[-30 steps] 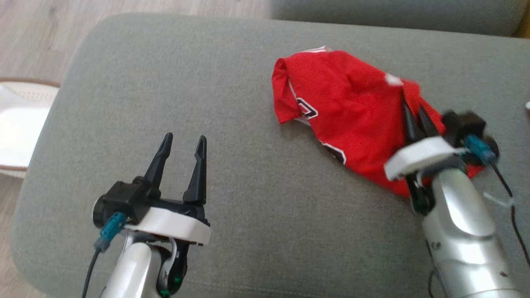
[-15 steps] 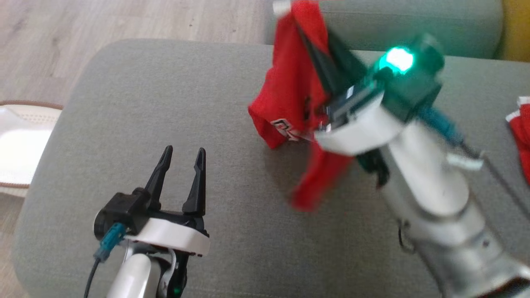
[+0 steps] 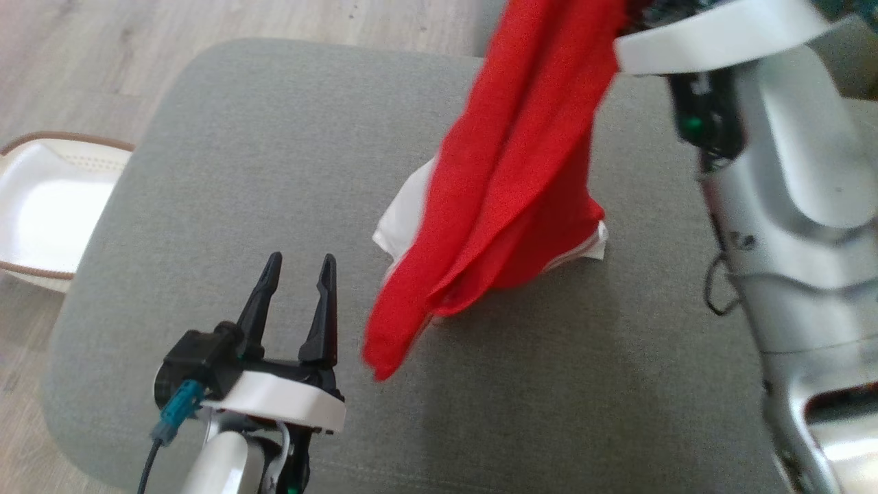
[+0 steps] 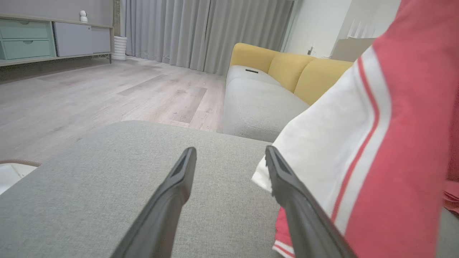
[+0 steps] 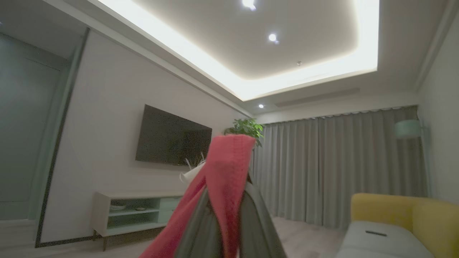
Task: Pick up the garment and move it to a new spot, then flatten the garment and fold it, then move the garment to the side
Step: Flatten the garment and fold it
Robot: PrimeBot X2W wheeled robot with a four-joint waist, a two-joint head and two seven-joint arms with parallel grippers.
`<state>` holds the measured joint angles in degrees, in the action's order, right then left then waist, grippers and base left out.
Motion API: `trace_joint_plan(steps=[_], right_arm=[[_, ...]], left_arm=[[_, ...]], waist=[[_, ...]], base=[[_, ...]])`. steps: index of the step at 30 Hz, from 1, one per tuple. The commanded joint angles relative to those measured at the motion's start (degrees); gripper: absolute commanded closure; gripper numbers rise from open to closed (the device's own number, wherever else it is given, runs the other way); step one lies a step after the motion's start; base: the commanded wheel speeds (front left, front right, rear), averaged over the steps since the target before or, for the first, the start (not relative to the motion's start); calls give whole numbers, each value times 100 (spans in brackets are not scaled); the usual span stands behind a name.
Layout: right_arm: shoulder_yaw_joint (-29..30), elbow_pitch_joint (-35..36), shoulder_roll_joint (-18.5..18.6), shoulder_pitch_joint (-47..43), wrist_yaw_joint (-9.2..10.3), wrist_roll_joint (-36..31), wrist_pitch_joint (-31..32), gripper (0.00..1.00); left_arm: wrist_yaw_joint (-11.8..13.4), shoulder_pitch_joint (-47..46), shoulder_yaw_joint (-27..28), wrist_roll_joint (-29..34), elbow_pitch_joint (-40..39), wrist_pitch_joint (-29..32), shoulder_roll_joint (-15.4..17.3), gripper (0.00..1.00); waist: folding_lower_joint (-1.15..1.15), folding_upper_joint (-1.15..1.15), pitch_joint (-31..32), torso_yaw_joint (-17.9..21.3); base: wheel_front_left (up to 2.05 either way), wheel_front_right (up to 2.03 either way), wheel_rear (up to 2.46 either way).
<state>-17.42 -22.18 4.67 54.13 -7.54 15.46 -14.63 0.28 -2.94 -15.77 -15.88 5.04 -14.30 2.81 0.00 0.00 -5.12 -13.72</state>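
Observation:
The garment (image 3: 507, 192) is red with white trim and hangs in a long drape from the top of the head view. Its lower end hangs above the grey cushion (image 3: 240, 171). In the right wrist view my right gripper (image 5: 227, 186) points up toward the ceiling and is shut on a fold of the red garment (image 5: 229, 157). My left gripper (image 3: 300, 259) hovers open and empty over the cushion, just left of the garment's lowest tip. In the left wrist view the garment's white-striped hem (image 4: 394, 143) hangs right beside the open left gripper (image 4: 230, 150).
My right forearm (image 3: 789, 171) stands tall along the right side of the head view. A white basket (image 3: 41, 206) sits on the wood floor left of the cushion. A grey and yellow sofa (image 4: 287, 68) lies beyond the cushion's far edge.
My right gripper has risen high with the garment, which went from a crumpled heap on the cushion to a hanging drape. The head camera shifted. The left gripper stayed put.

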Motion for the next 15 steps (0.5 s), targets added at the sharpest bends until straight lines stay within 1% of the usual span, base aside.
trace_joint_plan(steps=[1,6,8,9,12,15], right_arm=[[136,70,50,-47,5,-53,36,100],[710,-547,661,-940,5,-181,532,100],[915,-808,892,-1297,5,-427,698,100],[1102,-959,999,-1445,5,-650,759,100],[1791,-1323,1081,-1688,5,-1325,820,100],[2564,-1444,999,-1741,5,-2103,731,100]], left_arm=[[27,-212,215,-28,-241,-70,7,0],[12,-310,201,-22,-248,-70,7,0],[2,-378,159,9,-249,-70,7,0],[-7,-413,126,20,-245,-70,7,0],[-43,-500,28,69,-214,-70,7,0],[-38,-548,6,81,-186,-70,7,0]], waist=[[0,0,-69,78],[0,0,-181,317],[0,0,-239,417],[0,0,-258,461],[0,0,-297,572],[0,0,-297,640]], base=[[0,0,0],[0,0,0],[0,0,0],[0,0,0],[0,0,0],[0,0,0]])
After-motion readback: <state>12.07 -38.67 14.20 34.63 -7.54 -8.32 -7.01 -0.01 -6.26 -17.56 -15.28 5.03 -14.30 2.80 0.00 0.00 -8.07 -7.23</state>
